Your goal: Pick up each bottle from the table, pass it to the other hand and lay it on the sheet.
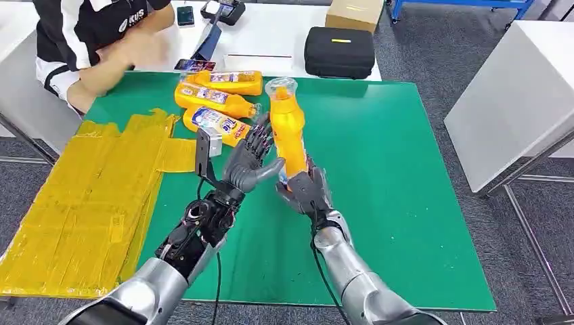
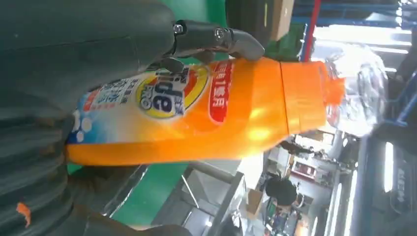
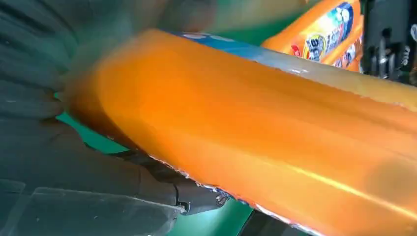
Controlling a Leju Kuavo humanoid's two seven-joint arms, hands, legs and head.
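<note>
The right hand (image 1: 306, 191) grips the base of an orange bottle (image 1: 287, 128) and holds it upright above the middle of the green table (image 1: 406, 203), cap up. The left hand (image 1: 252, 162) is at the bottle's side, its fingers (image 2: 216, 39) spread and reaching around the body near the label; in the left wrist view one finger lies across the bottle, but whether the hand has really closed on it I cannot tell. This looks like the handover, with the weight apparently on the right hand for now.

To do it well, the left hand should wrap the mid-body, above the right hand's grip, and close firmly before the right lets go. The bottle looks glossy and smooth, so a loose hold could let it slide down or tip. The right hand should open only once the left is set, then draw away downward and clear of the base.

Three more bottles (image 1: 220, 101) lie on their sides near the table's far edge, close together. The yellow sheet (image 1: 88, 203) covers the table's left edge and near left corner, so the left hand is on the right side for the laying down. A person (image 1: 101, 40) sits at the far left corner, beyond the sheet.
</note>
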